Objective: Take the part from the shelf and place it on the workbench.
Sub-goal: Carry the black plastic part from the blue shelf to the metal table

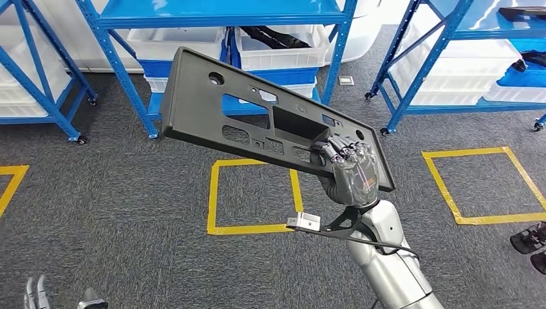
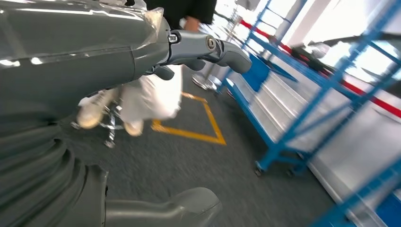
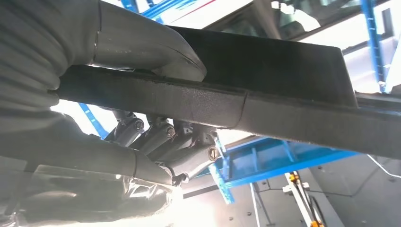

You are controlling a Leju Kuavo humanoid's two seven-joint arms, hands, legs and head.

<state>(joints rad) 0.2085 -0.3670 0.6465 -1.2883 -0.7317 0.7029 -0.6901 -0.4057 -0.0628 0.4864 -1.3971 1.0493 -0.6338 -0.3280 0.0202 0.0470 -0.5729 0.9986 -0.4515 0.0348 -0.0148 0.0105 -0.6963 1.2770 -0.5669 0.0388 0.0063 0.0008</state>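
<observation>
The part [image 1: 257,112] is a long dark grey plastic panel with cut-outs and holes, held up in the air over the carpet in the head view. My right hand [image 1: 351,168] grips it near its right end, fingers curled over the edge. Seen from the right wrist, the thumb [image 3: 156,47] presses one face of the part's edge [image 3: 265,106] and the fingers [image 3: 165,139] wrap the other. My left hand [image 1: 38,295] hangs low at the bottom left corner, and in the left wrist view its fingers [image 2: 208,47] are spread with nothing in them.
Blue shelves [image 1: 219,19] holding white bins [image 1: 277,51] stand ahead, with another blue shelf [image 1: 463,58] at the right. Yellow tape squares [image 1: 254,196] mark the grey carpet. A person [image 2: 142,94] in light clothes and a wheeled stool appear in the left wrist view. Dark shoes [image 1: 531,241] sit at the right edge.
</observation>
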